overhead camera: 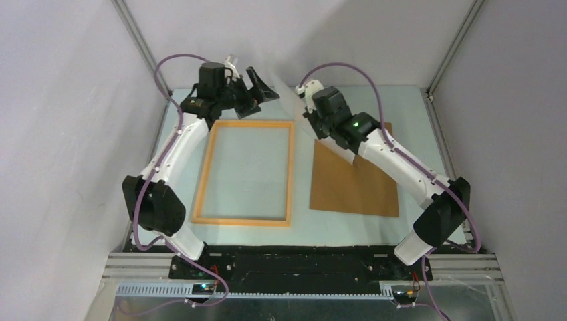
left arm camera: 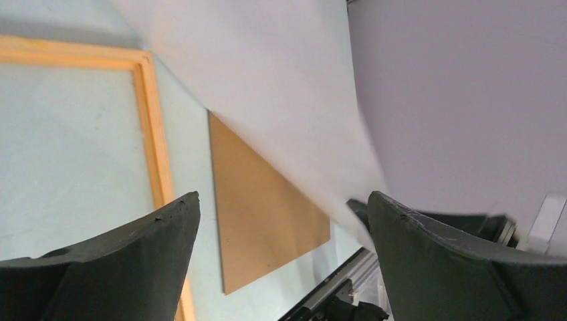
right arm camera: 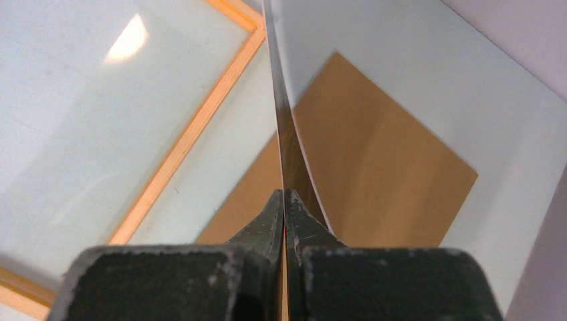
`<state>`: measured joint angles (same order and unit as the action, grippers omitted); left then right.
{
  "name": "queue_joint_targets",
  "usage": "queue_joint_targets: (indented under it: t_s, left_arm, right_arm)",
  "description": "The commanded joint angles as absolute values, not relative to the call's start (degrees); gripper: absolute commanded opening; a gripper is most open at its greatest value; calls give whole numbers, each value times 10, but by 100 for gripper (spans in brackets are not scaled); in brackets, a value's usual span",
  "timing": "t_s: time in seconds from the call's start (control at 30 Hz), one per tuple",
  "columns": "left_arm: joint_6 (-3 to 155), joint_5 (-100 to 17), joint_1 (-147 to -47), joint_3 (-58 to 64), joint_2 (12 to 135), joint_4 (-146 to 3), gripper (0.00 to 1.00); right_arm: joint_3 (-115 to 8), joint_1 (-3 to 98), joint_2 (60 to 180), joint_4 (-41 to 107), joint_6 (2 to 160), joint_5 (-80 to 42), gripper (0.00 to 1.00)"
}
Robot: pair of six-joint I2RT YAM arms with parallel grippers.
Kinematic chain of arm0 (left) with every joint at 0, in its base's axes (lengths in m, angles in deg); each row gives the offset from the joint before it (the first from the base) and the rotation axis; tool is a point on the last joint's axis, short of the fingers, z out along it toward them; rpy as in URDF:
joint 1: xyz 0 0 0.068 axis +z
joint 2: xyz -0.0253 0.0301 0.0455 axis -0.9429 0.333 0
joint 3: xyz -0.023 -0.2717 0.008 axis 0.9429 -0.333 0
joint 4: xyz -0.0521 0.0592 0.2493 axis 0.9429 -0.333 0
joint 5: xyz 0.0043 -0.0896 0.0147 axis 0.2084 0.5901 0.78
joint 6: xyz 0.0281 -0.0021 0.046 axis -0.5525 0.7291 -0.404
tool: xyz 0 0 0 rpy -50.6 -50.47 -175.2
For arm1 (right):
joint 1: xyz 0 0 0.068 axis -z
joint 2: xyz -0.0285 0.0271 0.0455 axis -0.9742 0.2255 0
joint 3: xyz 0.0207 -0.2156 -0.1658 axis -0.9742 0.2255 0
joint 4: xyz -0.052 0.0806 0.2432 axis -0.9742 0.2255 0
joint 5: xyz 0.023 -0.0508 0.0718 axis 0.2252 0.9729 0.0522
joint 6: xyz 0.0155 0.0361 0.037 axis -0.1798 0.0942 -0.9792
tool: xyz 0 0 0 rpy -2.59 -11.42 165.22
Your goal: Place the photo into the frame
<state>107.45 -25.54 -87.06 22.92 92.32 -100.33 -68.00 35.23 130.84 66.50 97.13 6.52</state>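
Note:
The photo (overhead camera: 299, 101) hangs lifted over the table between the frame and the board, its white back showing in the left wrist view (left arm camera: 267, 87). My right gripper (overhead camera: 313, 119) is shut on the photo's edge. In the right wrist view the fingertips (right arm camera: 285, 194) pinch the sheet, which runs edge-on away from them (right arm camera: 282, 120). The orange-tan frame (overhead camera: 244, 221) lies flat on the table at left of centre, its pane bare. My left gripper (overhead camera: 256, 83) hovers open past the frame's far right corner. The photo's lower edge passes close to its right finger (left arm camera: 428, 254), not between the jaws.
A flat brown backing board (overhead camera: 354, 184) lies on the table right of the frame, partly under the right arm and the photo. It also shows in both wrist views, as board (left arm camera: 267, 214) and board (right arm camera: 394, 180). White walls and metal posts close in the table's back and sides.

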Motion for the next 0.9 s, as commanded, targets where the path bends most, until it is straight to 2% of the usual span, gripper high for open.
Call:
queue_joint_targets:
  t_s: [0.0,0.27,0.47,0.67,0.87]
  left_arm:
    - [966,-181,-823,237,874,-984,100]
    - [853,-84,-790,134,869,-957,100]
    - [828,-35,-788,66,873,-893,100]
    - [906,17,-779,-12,874,-746,100]
    - [997,72,-773,-55,909,-639,100]
  right_arm:
    - [-751,394,1267,694,904,-42,0]
    - [-848,457,1258,708,806,-257,0]
    - [-861,485,1260,663,732,-406,0]
    - [-843,517,1266,608,668,-502,0]
    - [-808,525,1260,561,642,-541,0]
